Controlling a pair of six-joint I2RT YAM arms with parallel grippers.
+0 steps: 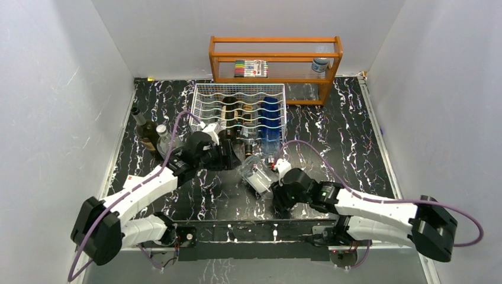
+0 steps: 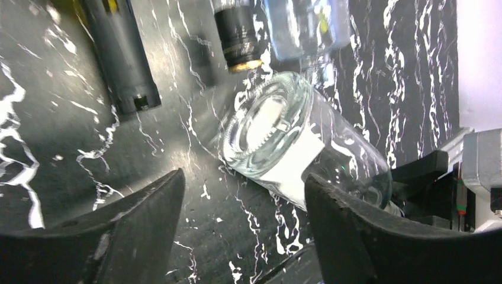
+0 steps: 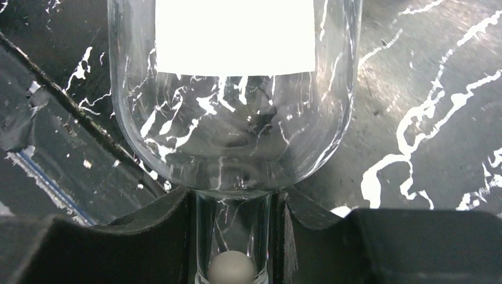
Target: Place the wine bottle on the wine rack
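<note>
Fingers of my right gripper (image 3: pixel 234 236) are clamped on the neck of the clear glass wine bottle with the white label (image 3: pixel 237 118), which lies on its side low over the black white-veined tabletop (image 1: pixel 355 136), just in front of the white wire-grid wine rack (image 1: pixel 240 106) and outside it. My left gripper (image 2: pixel 244 180) stands released, its jaws spread apart with the bottle's round base just ahead of them.

It is a robotics lab booth (white walls (image 1: pixel 53 89), marbled table (image 1: pixel 355 136)).
</note>
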